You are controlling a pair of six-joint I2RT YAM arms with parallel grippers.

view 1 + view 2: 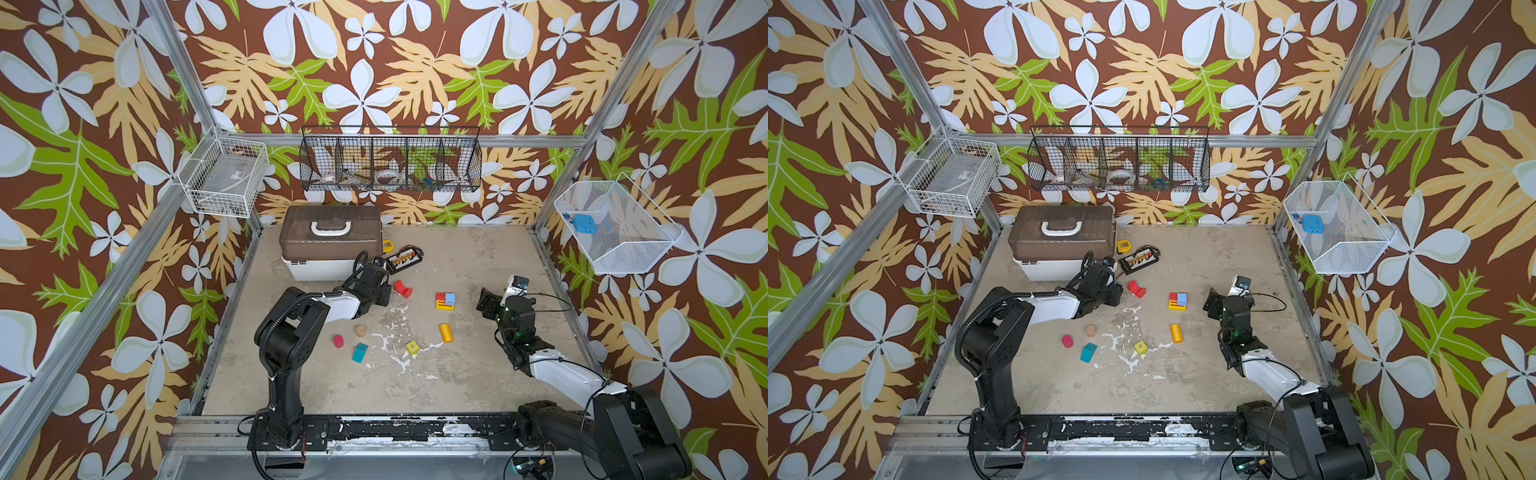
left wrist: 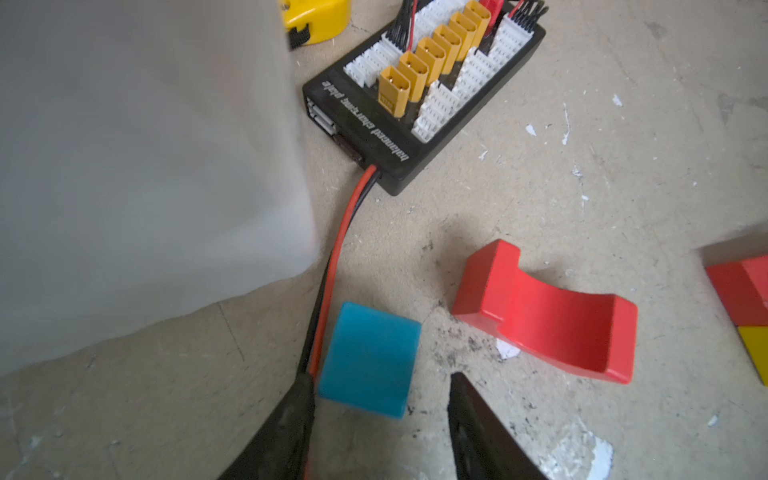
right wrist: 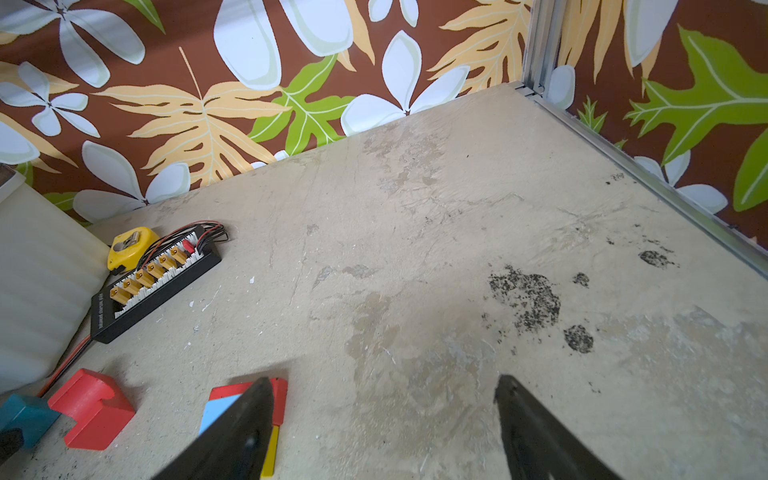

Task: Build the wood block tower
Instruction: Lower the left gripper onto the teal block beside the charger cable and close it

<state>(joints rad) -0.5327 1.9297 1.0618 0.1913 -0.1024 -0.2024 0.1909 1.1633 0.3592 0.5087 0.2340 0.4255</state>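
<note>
A blue block lies on the table between the fingers of my left gripper. One finger touches its side and the other stands apart, so the jaws are open. In both top views that gripper hides the block, next to the red arch. The tower is a low stack with a yellow base and red and blue blocks on it. My right gripper hangs open and empty just right of the tower. Pink cylinder, tan cylinder, teal house block, yellow cube and orange cylinder lie loose.
A brown-lidded white case stands right behind the left gripper. A black connector board lies beside it, and its red wire runs along the left finger. A yellow tape measure lies further back. Wire baskets hang on the walls.
</note>
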